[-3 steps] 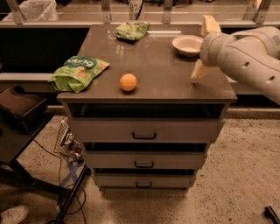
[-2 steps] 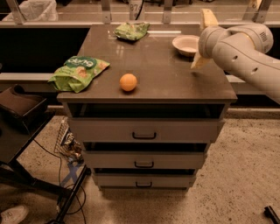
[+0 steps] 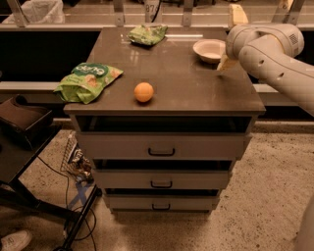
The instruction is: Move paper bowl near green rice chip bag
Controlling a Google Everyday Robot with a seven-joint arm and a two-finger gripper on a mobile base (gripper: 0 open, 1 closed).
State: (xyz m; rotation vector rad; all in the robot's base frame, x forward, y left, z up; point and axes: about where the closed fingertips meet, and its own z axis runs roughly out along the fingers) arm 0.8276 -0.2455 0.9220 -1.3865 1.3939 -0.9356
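The paper bowl (image 3: pixel 209 50) is white and round and sits at the back right of the cabinet top. The green rice chip bag (image 3: pixel 88 80) lies at the front left, lime green with white lettering on a dark oval. My gripper (image 3: pixel 230 40) is at the right edge of the top, just right of the bowl. Its two tan fingers are spread apart, one pointing up (image 3: pixel 238 14) and one reaching down beside the bowl's rim (image 3: pixel 224 63). It holds nothing.
An orange ball (image 3: pixel 143 91) sits near the front middle. A smaller, duller green bag (image 3: pixel 147 34) lies at the back middle. The cabinet (image 3: pixel 196 93) has three drawers below. A dark stand (image 3: pixel 19 122) and cables are on the left.
My arm has moved back and left along the right edge of the top, bringing the gripper right next to the bowl. The bowl, ball and bags have not moved.
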